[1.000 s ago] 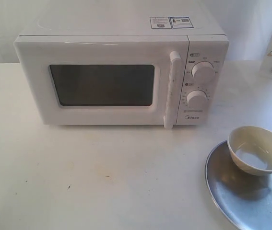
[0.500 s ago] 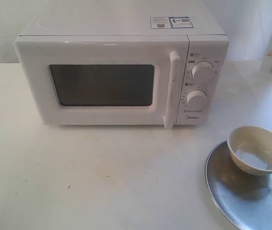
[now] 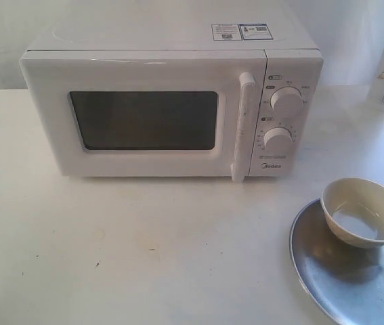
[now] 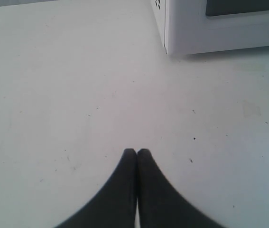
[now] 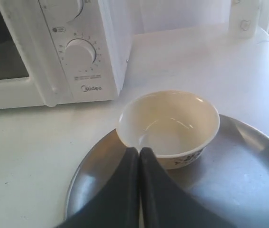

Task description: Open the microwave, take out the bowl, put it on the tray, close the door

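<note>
1. White tabletop [image 3: 144,257] carries one microwave [image 3: 171,40] at 12 o'clock, door [image 3: 144,71] shut, two dials [image 3: 286,100].
2. One bowl [image 3: 364,211] sits on one tray [image 3: 340,284], down at 4 o'clock.
3. Left gripper [image 4: 136,152]: fingers pressed together, empty, above bare table.
4. Right gripper [image 5: 139,151]: fingers together, empty, poised over the tray beside the bowl.

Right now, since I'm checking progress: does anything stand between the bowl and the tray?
Nothing visible does: the bowl already sits on the tray, and the door is shut.
</note>
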You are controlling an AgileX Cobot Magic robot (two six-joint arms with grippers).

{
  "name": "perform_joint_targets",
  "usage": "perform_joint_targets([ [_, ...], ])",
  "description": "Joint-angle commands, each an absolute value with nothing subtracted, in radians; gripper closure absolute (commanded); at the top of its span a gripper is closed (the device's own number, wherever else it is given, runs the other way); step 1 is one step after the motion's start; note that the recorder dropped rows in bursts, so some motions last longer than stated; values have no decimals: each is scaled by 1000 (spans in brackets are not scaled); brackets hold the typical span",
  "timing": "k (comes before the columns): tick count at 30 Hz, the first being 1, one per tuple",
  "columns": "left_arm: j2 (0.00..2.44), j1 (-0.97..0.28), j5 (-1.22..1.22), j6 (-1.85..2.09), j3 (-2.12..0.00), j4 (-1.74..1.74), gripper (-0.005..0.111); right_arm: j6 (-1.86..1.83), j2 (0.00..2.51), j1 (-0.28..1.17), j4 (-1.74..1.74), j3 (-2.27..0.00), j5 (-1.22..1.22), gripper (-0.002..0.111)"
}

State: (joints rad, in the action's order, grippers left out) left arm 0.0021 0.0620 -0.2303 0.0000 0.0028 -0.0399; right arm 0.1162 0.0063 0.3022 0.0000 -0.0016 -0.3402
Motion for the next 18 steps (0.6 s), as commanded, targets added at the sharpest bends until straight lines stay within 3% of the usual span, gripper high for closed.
perform_joint_targets([
  [1,0,57,-233,0,0,-53,107,98,0,260,0,0,-335,108],
  [18,0,57,-233,0,0,-53,107,162,0,248,0,0,-335,108],
])
